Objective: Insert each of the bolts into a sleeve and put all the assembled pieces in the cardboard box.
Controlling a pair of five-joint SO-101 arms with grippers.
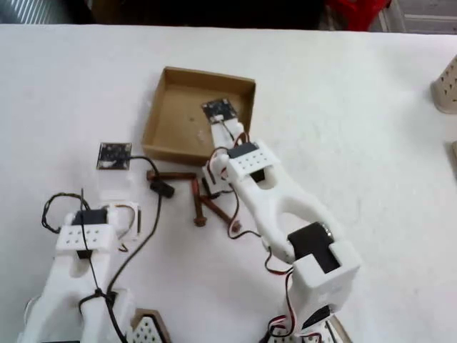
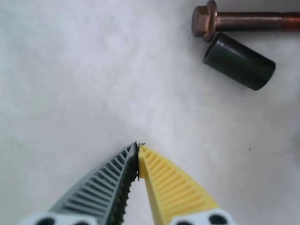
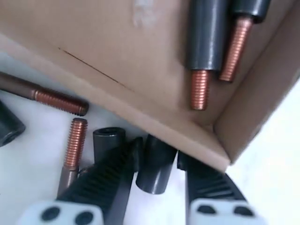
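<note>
The cardboard box [image 1: 166,118] holds two bolts in dark sleeves [image 3: 206,37], lying against a corner. My right gripper [image 3: 157,176] hangs just outside the box's front wall [image 3: 140,117], shut on a black sleeve [image 3: 154,164]. Beside it lie another sleeve [image 3: 108,140] and two bare copper bolts [image 3: 75,140] [image 3: 44,96]. My left gripper [image 2: 137,149] is shut on nothing over bare table, with a bolt [image 2: 243,21] and a sleeve [image 2: 239,61] ahead of it. From above, loose bolts [image 1: 196,204] lie between the arms.
Black and red cables [image 1: 146,229] trail across the table beside the loose parts. A small square circuit board [image 1: 114,155] lies left of the box. A pale perforated block [image 1: 446,86] stands at the right edge.
</note>
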